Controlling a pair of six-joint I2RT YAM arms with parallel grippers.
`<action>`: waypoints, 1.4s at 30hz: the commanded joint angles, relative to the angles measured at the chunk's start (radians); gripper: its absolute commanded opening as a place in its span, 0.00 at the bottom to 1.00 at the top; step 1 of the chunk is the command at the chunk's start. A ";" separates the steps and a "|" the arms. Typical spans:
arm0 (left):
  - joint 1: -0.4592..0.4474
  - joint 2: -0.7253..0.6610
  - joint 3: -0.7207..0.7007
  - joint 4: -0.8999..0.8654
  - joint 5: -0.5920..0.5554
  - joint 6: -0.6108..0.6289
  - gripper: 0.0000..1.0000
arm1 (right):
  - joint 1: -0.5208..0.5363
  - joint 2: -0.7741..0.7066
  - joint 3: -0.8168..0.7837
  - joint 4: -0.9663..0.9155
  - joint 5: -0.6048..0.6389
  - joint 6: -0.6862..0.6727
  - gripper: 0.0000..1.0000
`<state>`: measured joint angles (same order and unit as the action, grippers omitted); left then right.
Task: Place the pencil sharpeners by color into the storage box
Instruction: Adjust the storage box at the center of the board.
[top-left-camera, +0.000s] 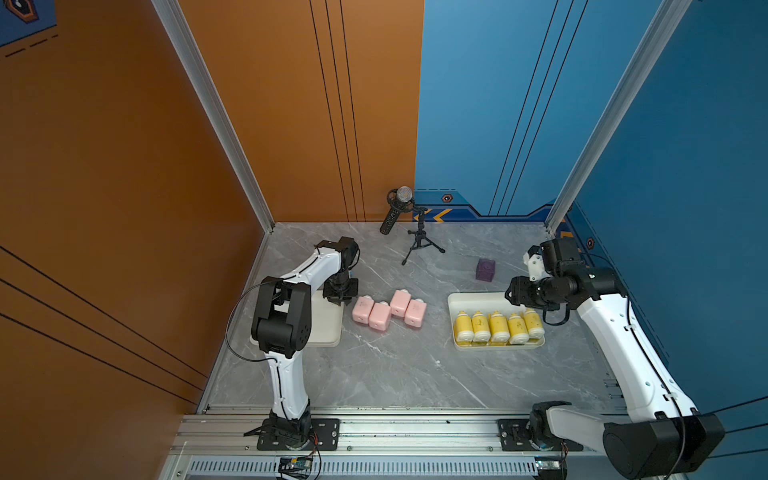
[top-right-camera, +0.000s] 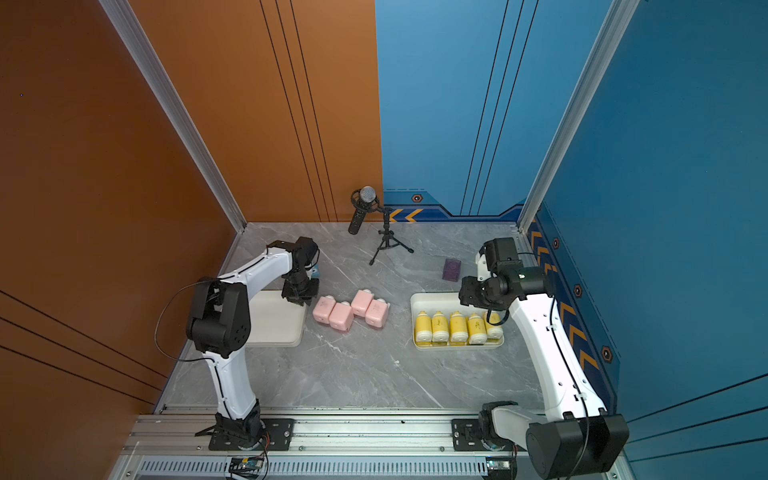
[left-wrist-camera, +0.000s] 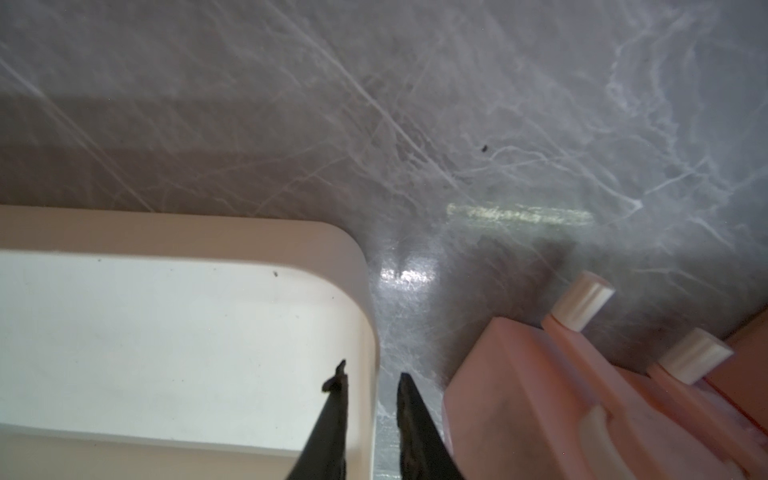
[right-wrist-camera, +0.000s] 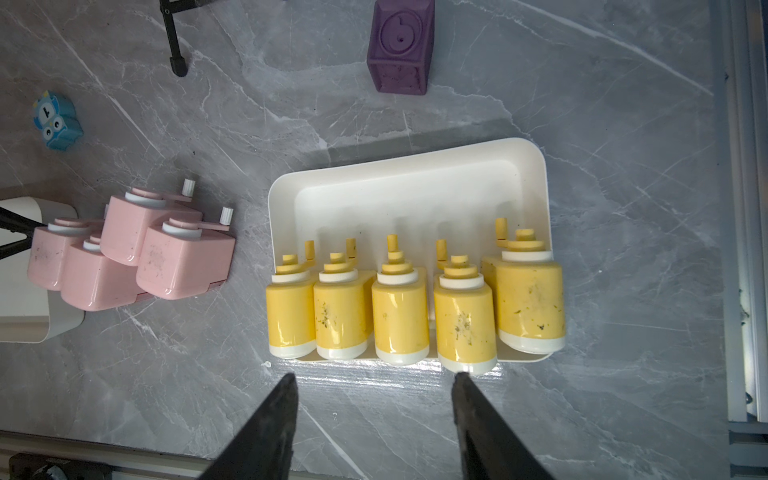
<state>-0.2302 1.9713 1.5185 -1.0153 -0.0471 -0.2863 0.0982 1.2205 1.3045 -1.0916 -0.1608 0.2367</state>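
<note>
Several pink pencil sharpeners (top-left-camera: 380, 316) (right-wrist-camera: 124, 249) lie clustered on the marble table between two white storage boxes. The left storage box (top-left-camera: 328, 328) (left-wrist-camera: 166, 332) holds nothing that shows. My left gripper (top-left-camera: 340, 297) (left-wrist-camera: 370, 370) is at its far right corner, one finger inside and one outside, opening around the wall, with a pink sharpener (left-wrist-camera: 540, 395) just beside it. Several yellow pencil sharpeners (top-left-camera: 498, 328) (right-wrist-camera: 401, 311) lie in a row in the right storage box (top-left-camera: 478, 299) (right-wrist-camera: 415, 195). My right gripper (top-left-camera: 509, 293) (right-wrist-camera: 374, 376) hovers open above that box, nothing between its fingers.
A dark purple cube (top-left-camera: 486, 270) (right-wrist-camera: 401, 45) sits behind the right box. A small blue cube with cartoon eyes (right-wrist-camera: 58, 120) lies behind the left arm. A microphone on a tripod (top-left-camera: 419, 232) stands at the back centre. Aluminium rails run along the front edge.
</note>
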 joint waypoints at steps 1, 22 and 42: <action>-0.012 -0.042 0.040 -0.029 0.015 -0.010 0.30 | -0.002 -0.003 -0.003 0.018 0.009 0.005 0.61; -0.179 -0.221 0.031 -0.063 0.062 0.074 0.64 | -0.025 -0.092 -0.112 0.025 -0.014 -0.010 0.63; -0.185 -0.172 -0.038 -0.062 0.072 0.169 0.68 | -0.053 -0.119 -0.136 0.020 -0.042 -0.015 0.65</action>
<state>-0.4091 1.7721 1.4982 -1.0504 0.0128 -0.1452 0.0521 1.1145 1.1820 -1.0695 -0.1844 0.2333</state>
